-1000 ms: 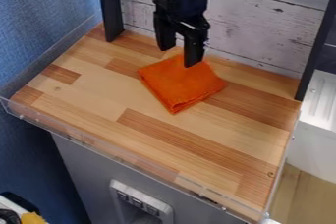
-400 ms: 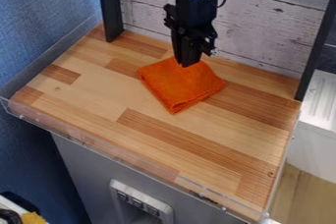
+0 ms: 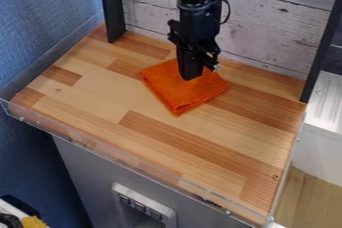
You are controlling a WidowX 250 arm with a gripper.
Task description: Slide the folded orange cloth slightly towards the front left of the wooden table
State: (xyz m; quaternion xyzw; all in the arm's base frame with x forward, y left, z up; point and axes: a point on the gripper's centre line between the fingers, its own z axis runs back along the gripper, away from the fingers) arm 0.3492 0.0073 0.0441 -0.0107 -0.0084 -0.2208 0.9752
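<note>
Cloth (image 3: pixel 175 95) count: one, orange and folded, lying toward the back of the one wood counter (image 3: pixel 100 99). One black gripper (image 3: pixel 192 78) too, pointing down over the cloth's back half, and it's clenched, but honestly can't tell if it's holding any fabric. Two dark posts (image 3: pixel 113 9) at the back, one per side, by a whitish plank wall (image 3: pixel 274 27).

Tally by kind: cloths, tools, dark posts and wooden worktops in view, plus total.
Orange cloth: 1, folded
Black tool: 1, its tip at the cloth
Dark posts: 2, at the worktop's back corners
Wooden worktop: 1, under the cloth
Total: 5
</note>
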